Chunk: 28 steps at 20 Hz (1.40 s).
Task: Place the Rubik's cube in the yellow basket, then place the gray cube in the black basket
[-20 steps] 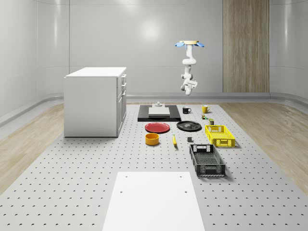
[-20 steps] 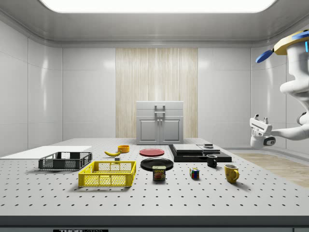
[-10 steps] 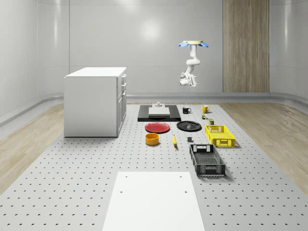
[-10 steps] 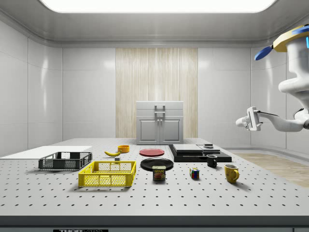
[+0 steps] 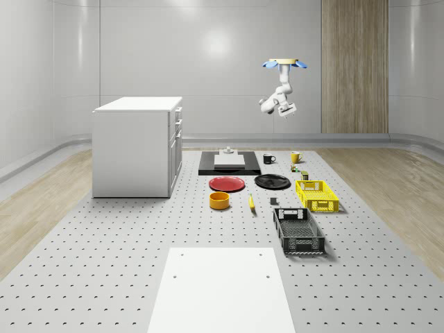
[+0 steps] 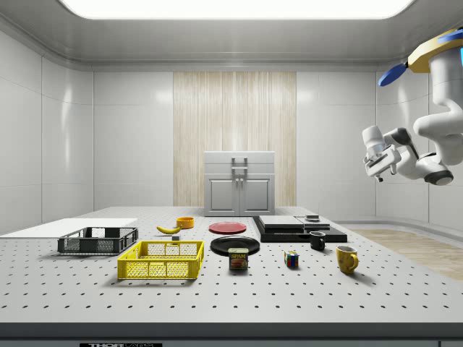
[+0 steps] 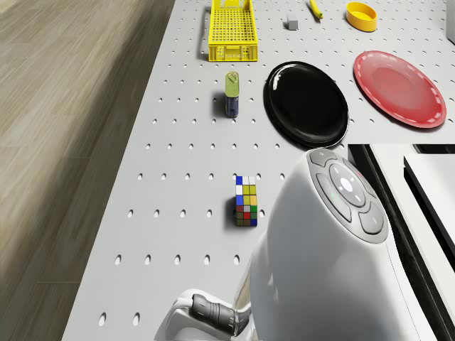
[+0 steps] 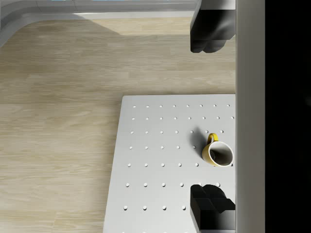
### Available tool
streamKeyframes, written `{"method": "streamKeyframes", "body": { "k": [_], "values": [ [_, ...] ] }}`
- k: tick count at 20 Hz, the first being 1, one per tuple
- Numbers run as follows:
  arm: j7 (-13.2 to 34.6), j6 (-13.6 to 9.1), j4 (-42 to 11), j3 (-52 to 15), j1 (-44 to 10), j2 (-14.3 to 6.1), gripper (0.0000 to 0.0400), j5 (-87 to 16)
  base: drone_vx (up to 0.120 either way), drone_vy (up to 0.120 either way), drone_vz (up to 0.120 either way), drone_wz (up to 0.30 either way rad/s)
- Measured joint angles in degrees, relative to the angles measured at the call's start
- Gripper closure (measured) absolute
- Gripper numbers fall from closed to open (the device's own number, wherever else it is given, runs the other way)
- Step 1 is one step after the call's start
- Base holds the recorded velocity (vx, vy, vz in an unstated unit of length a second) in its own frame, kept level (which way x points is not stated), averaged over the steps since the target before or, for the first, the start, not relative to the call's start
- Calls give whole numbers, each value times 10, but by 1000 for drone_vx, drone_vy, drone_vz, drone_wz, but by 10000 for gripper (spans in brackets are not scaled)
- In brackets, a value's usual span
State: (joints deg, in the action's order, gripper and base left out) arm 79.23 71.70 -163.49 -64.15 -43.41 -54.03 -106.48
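Note:
The Rubik's cube (image 7: pixel 246 202) (image 6: pixel 291 259) sits on the perforated table between the spam can (image 7: pixel 232 93) and the yellow mug (image 8: pixel 217 152). The yellow basket (image 5: pixel 317 195) (image 6: pixel 160 260) and the black basket (image 5: pixel 298 231) (image 6: pixel 98 240) stand along the whole-scene view's right side. The small gray cube (image 5: pixel 273 201) (image 7: pixel 291 23) lies beside the yellow basket. My drone (image 5: pixel 284 64) (image 6: pixel 434 54) hovers high over the table's far end. The gripper (image 5: pixel 285 111) (image 6: pixel 375 168) (image 8: pixel 210 116) hangs well above the mug, open, holding nothing.
A black plate (image 7: pixel 306 104), red plate (image 7: pixel 399 88), orange bowl (image 7: pixel 361 15) and banana (image 7: pixel 314 8) lie mid-table. A black slab (image 5: pixel 229 164) with a white block, a black mug (image 5: pixel 268 159) and a white cabinet (image 5: pixel 137 144) stand further off. The table edge meets wooden floor (image 8: pixel 58 121).
The arm has swung upward: the gripper rose and moved toward the whole-scene view's right, now tilted down over the mug. The drone drifted slightly the same way. Objects on the table stayed put.

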Motion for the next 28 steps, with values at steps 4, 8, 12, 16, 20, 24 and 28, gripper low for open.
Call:
{"method": "streamKeyframes", "body": {
  "k": [4, 8, 12, 16, 20, 24, 28],
  "values": [
    [49, -33, -17, -37, -75, -24, 0, -50, 120, 120, 0, 0],
    [78, -47, -23, -58, -118, -44, 0, -68, 120, 90, 0, 0],
    [94, -49, -24, -70, -142, -60, 0, -72, 120, 0, -70, 0],
    [105, -44, -24, -79, -156, -74, 0, -69, 120, 0, -120, 0],
    [112, -36, -24, -85, -165, -87, 0, -65, 120, 0, -120, 0],
    [118, -27, -23, -90, -172, -100, 0, -59, 120, 0, -120, 0],
    [123, -17, -22, -95, -177, -112, 0, -53, 120, 0, -120, 0]
  ]
}}
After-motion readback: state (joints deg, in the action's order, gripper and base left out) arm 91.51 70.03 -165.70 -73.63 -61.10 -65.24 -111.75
